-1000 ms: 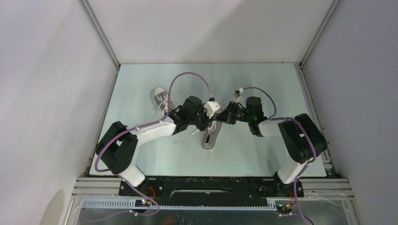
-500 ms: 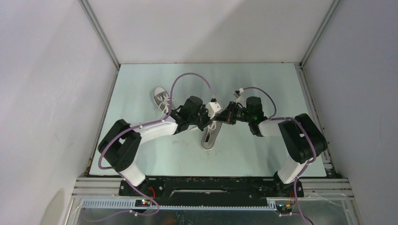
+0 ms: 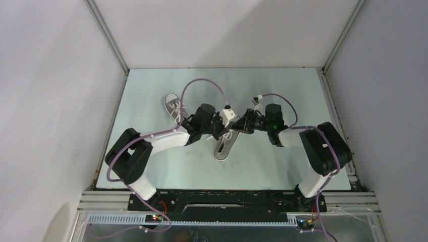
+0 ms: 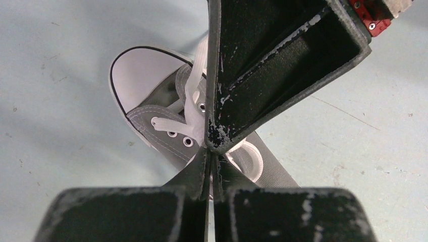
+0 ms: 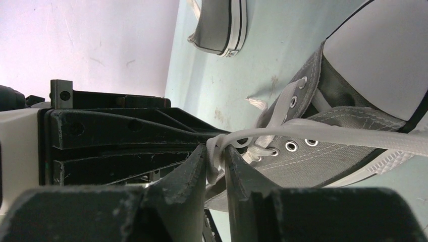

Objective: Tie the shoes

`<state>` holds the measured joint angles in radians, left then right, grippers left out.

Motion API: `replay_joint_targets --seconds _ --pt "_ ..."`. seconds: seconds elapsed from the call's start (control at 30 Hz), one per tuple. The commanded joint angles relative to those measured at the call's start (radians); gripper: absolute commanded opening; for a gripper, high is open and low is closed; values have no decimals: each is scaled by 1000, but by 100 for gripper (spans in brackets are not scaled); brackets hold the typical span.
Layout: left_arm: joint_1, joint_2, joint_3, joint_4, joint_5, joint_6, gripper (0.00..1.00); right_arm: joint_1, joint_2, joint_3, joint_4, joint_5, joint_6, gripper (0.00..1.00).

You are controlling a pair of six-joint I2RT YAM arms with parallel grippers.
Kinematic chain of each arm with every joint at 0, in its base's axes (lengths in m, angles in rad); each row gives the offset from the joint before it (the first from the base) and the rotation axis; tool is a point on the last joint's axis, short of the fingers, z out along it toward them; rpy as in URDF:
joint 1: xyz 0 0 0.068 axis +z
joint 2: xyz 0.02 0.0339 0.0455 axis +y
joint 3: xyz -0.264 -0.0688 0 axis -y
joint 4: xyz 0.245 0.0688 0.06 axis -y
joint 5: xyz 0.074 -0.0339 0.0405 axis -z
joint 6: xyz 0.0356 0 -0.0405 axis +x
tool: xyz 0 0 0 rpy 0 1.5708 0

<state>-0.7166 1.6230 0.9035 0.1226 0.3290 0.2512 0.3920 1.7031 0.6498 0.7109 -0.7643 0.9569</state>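
- The left gripper (image 4: 209,162) is now pressing fully shut at the lace (image 5: 328,135), having just closed.
- The right gripper (image 5: 215,164) is loosening around that lace; its grip is unclear, and this is likely a handover.
- The shoe (image 3: 222,149) is lying mid-table between them.

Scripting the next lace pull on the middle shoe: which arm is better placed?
Left, probably. The left gripper is shut at the lace over the shoe, while the right gripper stands slightly parted around it, hold unsure.
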Motion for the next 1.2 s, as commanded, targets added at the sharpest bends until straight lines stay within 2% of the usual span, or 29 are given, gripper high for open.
replay_joint_targets --seconds 0.0,0.13,0.17,0.23,0.33,0.43,0.5,0.6,0.7,0.8,0.9,1.07,1.17 --pt "7 -24 5 68 30 -17 0 4 -6 0 21 -13 -3 23" --pt "7 -22 9 57 30 -18 0 12 13 1 55 -18 19 24" --pt "8 -23 8 56 31 -19 0 12 18 1 61 -18 25 21" --pt "6 -27 11 48 28 -18 0 14 27 -1 76 -22 38 10" --pt "7 -30 16 19 0 -16 0 11 36 -1 94 -29 54 0" --pt "7 -49 23 -26 -51 -17 4 7 29 -1 82 -22 47 0" --pt "6 -70 21 -54 -93 -26 12 3 21 -1 61 -15 31 0" --pt "7 -104 19 -93 -133 -57 35 -2 19 0 40 -5 10 0" --pt "7 -148 5 -116 -156 -102 50 -3 33 0 35 -4 1 0" --pt "6 -220 -52 -113 -177 -177 58 -3 41 -1 24 -1 -11 0" --pt "7 -300 -117 -106 -194 -258 53 -2 34 -1 8 6 -28 0" --pt "6 -289 -161 -191 -225 -386 21 0 15 1 -21 25 -52 0" --pt "0 -250 -209 -158 -220 -480 11 2 15 1 -30 31 -59 0"
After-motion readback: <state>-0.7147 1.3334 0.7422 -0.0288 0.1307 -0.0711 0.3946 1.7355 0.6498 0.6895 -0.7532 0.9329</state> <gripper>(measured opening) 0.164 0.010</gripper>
